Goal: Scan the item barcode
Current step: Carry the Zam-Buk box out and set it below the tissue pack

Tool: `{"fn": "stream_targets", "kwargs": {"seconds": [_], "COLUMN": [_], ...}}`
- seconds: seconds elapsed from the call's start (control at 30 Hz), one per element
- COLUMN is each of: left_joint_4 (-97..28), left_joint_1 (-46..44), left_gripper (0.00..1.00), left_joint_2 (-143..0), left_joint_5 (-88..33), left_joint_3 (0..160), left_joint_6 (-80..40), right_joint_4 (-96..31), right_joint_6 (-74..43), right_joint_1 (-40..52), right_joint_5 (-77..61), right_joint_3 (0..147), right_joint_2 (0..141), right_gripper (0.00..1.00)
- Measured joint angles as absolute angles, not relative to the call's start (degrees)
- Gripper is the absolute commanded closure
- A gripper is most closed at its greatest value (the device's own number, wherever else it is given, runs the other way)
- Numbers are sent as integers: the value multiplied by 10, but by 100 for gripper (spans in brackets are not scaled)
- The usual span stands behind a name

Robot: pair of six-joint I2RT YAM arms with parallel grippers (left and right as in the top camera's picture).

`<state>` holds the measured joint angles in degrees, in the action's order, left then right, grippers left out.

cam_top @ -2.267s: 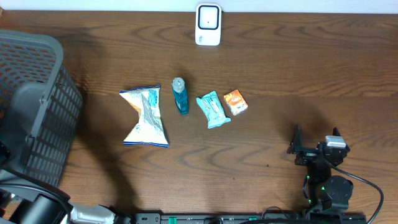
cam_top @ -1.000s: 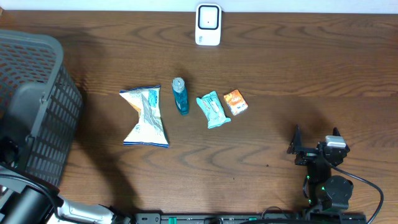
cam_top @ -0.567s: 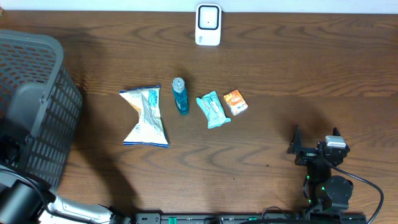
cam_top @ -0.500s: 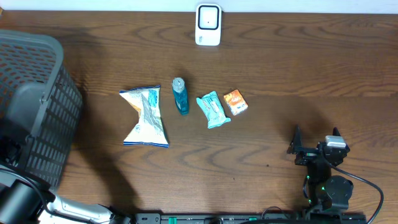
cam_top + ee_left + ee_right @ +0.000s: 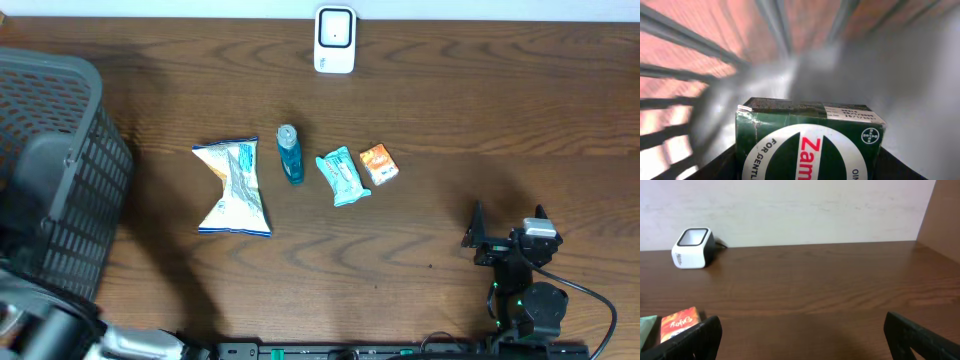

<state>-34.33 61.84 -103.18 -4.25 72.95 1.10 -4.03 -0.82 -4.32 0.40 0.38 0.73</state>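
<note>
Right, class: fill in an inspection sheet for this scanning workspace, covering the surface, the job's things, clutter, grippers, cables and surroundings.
Surface: dark wooden table, no spills seen.
Job's things: white scanner at the far edge; green box inside the grey basket; chip bag, blue bottle, teal packet and orange box in a row mid-table.
Clutter: nothing seen.
Grippers: left gripper has the green box between its fingers, grip unclear; right gripper open and empty.
Cables: black cable by the right arm's base.
Surroundings: pale wall behind the table.
</note>
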Motion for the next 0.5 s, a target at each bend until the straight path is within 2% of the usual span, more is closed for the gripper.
{"fn": "stream_targets", "kwargs": {"seconds": [0.13,0.3,0.43,0.5], "left_joint_4": [-296,-206,-159,-150], "left_joint_1": [620,606,514,408], "left_gripper": [44,43,44,43], "left_joint_2": [-886,-723,-634,-609], "left_joint_5": [-88,-222,-327,-361], "left_joint_3": [735,750,757,757], "left_joint_6": [-41,-124,-195,-222], "right_joint_4": [-40,-41,-41,-41], "right_joint_6": [-8,-8,-8,-8], "right_joint_1": [-43,-43,-43,-43], "right_joint_5": [4,4,4,4], "right_joint_3": [4,4,4,4], "right_joint_2": [7,7,7,7], "right_gripper": [1,1,1,1]}}
